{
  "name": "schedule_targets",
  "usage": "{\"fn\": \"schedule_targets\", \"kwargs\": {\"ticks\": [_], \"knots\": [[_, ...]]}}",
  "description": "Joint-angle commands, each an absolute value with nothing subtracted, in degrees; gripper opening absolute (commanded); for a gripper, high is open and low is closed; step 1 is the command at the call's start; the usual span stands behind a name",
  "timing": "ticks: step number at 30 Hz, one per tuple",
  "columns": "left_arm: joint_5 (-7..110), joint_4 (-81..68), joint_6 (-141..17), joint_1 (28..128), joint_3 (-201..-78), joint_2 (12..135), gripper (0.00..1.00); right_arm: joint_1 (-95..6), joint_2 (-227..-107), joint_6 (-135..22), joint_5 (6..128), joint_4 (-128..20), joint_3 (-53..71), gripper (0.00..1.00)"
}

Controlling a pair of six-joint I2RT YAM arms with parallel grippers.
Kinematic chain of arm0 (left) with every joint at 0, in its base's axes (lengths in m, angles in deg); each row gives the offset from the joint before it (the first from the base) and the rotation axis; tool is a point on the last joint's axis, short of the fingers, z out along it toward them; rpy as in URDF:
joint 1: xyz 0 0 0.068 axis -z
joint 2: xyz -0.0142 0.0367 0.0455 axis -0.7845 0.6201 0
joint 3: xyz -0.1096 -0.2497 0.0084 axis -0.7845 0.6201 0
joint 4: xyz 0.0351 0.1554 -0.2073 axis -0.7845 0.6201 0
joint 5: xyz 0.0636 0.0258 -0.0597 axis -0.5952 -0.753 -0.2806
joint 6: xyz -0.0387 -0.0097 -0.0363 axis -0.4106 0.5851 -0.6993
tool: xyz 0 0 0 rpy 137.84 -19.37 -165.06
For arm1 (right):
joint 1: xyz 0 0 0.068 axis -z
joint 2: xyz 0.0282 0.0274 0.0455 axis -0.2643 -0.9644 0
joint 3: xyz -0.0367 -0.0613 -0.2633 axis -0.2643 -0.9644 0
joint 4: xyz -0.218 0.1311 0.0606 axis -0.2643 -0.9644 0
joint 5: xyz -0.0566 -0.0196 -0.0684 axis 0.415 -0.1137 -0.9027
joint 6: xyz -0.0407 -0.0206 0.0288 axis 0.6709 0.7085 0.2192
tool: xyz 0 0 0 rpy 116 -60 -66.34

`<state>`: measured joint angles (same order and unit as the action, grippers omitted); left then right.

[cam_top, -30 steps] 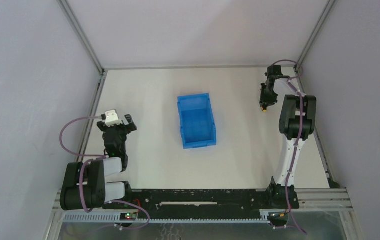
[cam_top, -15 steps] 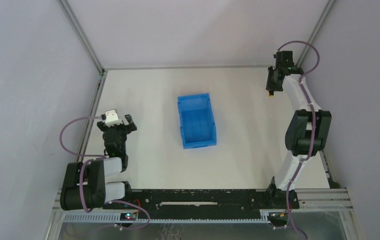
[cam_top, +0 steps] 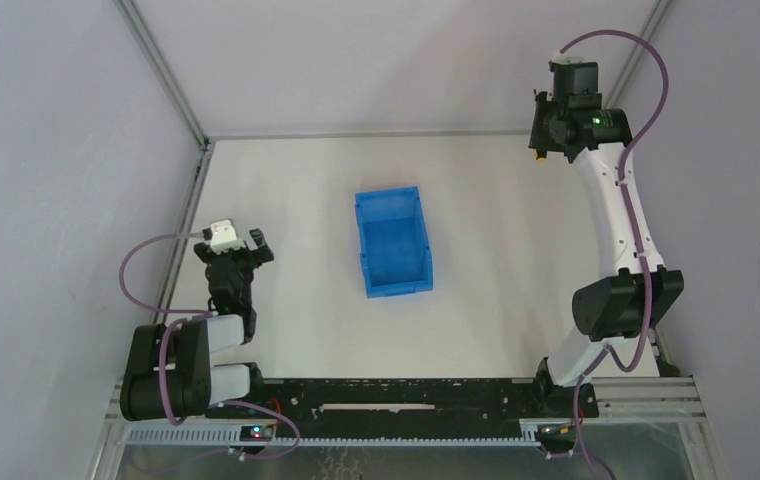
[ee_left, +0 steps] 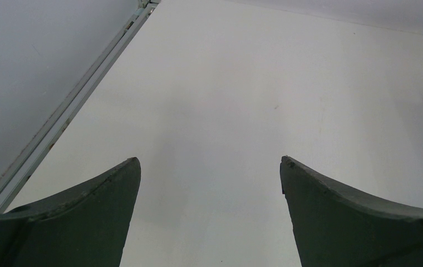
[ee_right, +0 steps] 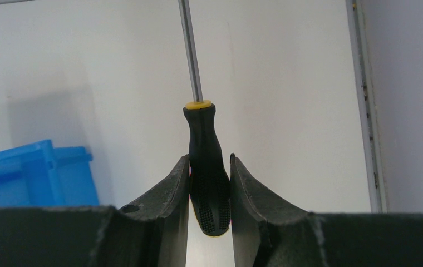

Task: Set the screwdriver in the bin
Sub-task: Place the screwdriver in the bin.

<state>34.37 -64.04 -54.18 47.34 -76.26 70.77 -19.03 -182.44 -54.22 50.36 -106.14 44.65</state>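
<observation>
Right gripper (ee_right: 209, 159) pinches the black-and-yellow-handled screwdriver (ee_right: 202, 139) aloft, well right of the bright blue plastic bin (cam_top: 394, 250), ready to carry over — left gripper (ee_left: 210, 160) just gapes, empty.

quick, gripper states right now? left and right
Left gripper: open, holding nothing.
Right gripper: closed on the screwdriver, gripping its handle.

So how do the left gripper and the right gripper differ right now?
The left gripper is open and empty; the right gripper is shut on the screwdriver by its handle. The left gripper sits close to its base, left of the bin; the right gripper is stretched out toward the far right corner. Neither is over the bin.
</observation>
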Motion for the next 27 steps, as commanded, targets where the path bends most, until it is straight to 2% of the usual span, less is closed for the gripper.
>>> {"fn": "schedule_targets", "kwargs": {"ticks": [1,13,27], "knots": [[33.48,-65.67,-52.75,47.72,-78.05,70.32,1.00,-20.80,-180.40,-57.48,48.88,-112.06,48.34,0.16],[33.47,-65.67,-52.76,47.72,-78.06,70.33,1.00,-37.26,-181.09,-66.03,47.00,-114.84,50.01,0.14],[33.48,-65.67,-52.80,47.72,-78.01,70.33,1.00,-55.46,-189.53,-74.09,42.57,-116.28,58.66,0.11]]}}
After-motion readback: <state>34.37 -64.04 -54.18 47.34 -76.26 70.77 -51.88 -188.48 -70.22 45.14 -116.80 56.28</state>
